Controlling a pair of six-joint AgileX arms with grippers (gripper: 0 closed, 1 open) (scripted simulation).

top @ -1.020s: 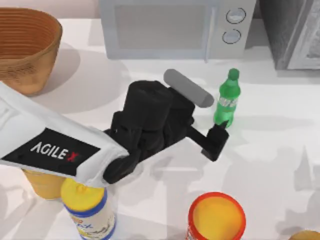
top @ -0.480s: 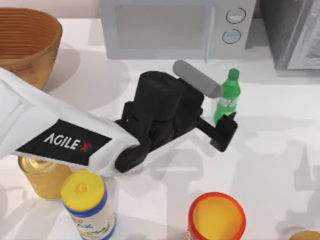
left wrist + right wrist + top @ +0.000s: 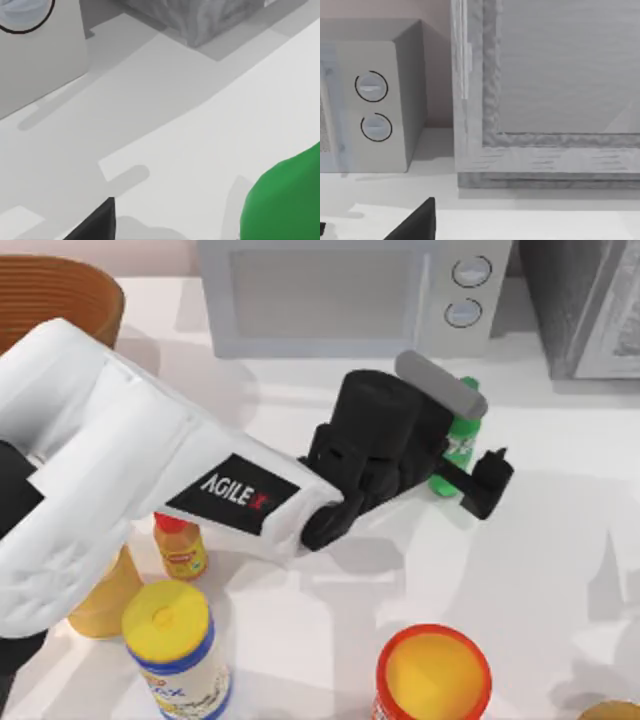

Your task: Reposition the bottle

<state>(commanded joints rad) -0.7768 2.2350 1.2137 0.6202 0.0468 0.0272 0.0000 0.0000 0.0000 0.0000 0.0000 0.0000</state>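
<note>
A: Where is the left gripper (image 3: 478, 472)?

B: Right at the bottle (image 3: 460, 445), in front of the microwave (image 3: 350, 295). One dark finger (image 3: 487, 483) sits beside the bottle's base on the side away from the microwave; the other is hidden under the wrist, so I cannot tell whether the gripper is closed on the bottle or just around it.

A: And the surface?

B: A plain white table (image 3: 560, 570), with the microwave at its back edge and a grey textured cabinet (image 3: 590, 305) beside the microwave.

A: How does the bottle look?

B: Upright, translucent green with a pale label band. Its top is covered by the arm's grey camera bar (image 3: 440, 383). In the left wrist view a green bulge (image 3: 285, 200) shows close by.

A: Anything else around?

B: A woven basket (image 3: 60, 300) to the left of the microwave, a small orange bottle with a red cap (image 3: 180, 545) under the arm, a blue-and-yellow canister (image 3: 178, 648), and an orange-lidded tub (image 3: 432, 672), all well apart from the bottle.
</note>
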